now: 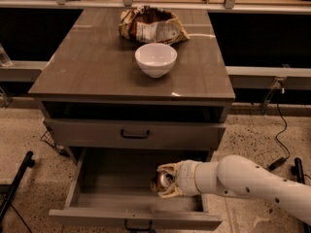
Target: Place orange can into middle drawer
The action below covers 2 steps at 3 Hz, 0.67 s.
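orange can (pixel 162 179) gripped inside middle drawer (pixel 112 178)

the end effector (pixel 166 180) comes in from 3 o'clock, fingers closed around the can, which is toward the drawer's right side, silver top facing the camera. a white bowl (pixel 155 58) stands on the tabletop (pixel 87 67) at 12 o'clock

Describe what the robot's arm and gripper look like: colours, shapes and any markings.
The arm is glossy white, built of thick rounded segments, with a few small dark dots on its shell and a thin dark seam near the wrist. The gripper, inside the middle drawer, has curved cream-tan fingers. No cables or lettering show on it.
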### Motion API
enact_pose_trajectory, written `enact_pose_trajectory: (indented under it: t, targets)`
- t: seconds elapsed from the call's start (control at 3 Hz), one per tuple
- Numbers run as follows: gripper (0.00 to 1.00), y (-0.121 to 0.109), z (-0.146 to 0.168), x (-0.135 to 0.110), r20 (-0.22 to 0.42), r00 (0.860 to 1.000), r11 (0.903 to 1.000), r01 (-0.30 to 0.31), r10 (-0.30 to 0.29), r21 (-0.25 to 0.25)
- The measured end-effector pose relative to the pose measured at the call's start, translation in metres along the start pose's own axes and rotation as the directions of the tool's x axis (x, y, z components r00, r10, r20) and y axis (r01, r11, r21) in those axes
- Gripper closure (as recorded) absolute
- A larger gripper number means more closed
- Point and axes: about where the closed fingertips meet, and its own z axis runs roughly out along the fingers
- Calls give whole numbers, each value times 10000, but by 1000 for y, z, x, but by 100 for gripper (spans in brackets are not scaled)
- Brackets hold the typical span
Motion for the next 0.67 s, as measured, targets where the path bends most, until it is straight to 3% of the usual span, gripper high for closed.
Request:
enact_pose_trajectory:
  t: [0.33, 0.67]
  targets:
    - [100, 2, 3, -3, 48, 9999, 9997, 95, -93, -239]
    - [100, 19, 37, 20, -527, 9979, 9962, 323, -367, -812]
